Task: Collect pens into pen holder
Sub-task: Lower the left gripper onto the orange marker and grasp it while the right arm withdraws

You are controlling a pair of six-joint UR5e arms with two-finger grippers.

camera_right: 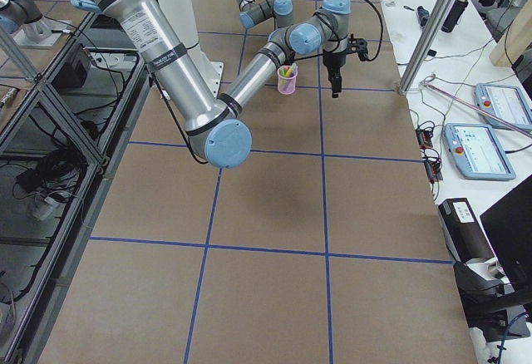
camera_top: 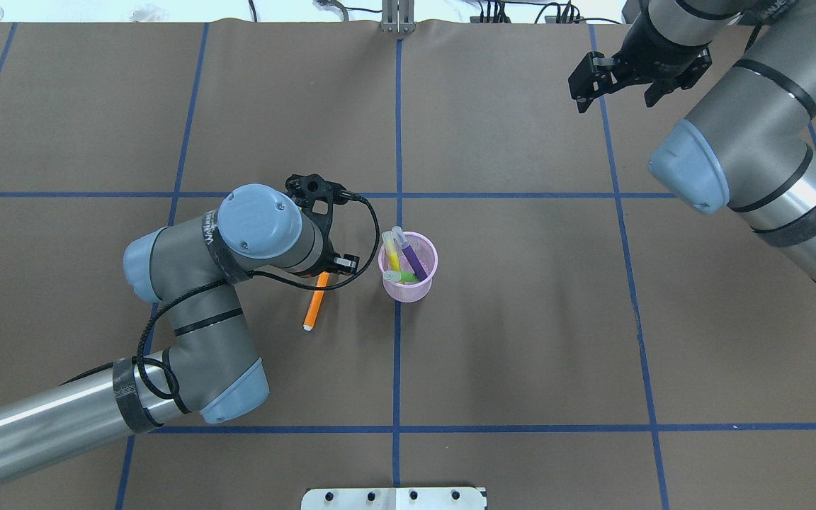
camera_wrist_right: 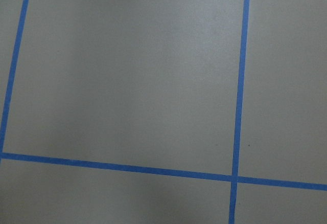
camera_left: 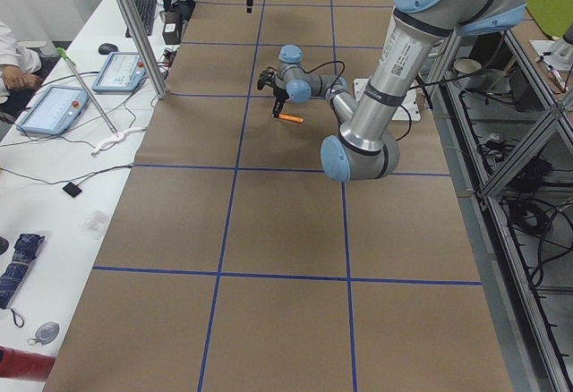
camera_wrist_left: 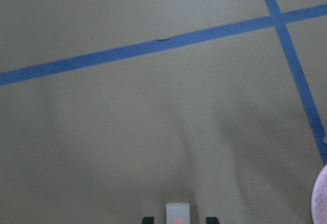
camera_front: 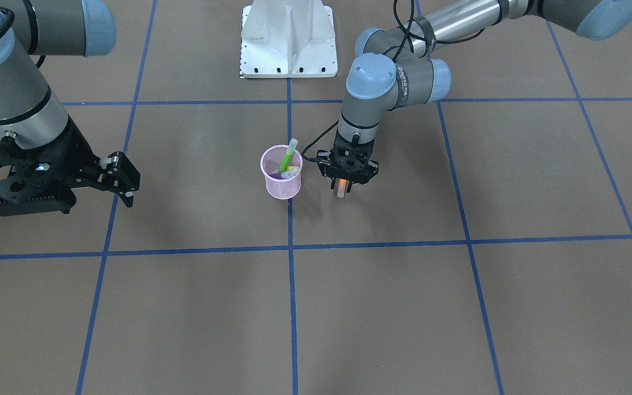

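Note:
The pink mesh pen holder (camera_front: 280, 189) (camera_top: 408, 295) stands upright near the table's middle. In it lean a green pen (camera_front: 287, 156), a yellow pen (camera_top: 392, 251) and a purple pen (camera_top: 414, 262). The orange pen (camera_top: 315, 303) (camera_left: 290, 119) lies nearly level on the table beside the holder. My left gripper (camera_front: 342, 189) is closing on the pen's far part. The pale cap (camera_wrist_left: 177, 211) sticks out between the fingertips. Far from the holder, my right gripper (camera_top: 617, 103) (camera_front: 125, 189) hangs open and empty.
The white robot base plate (camera_front: 288, 41) (camera_top: 394, 498) sits at the robot's side of the table. Blue tape lines (camera_wrist_right: 240, 81) grid the brown surface. Metal poles (camera_left: 134, 25) (camera_right: 428, 27) and a desk with tablets (camera_left: 54, 106) flank the far long edge.

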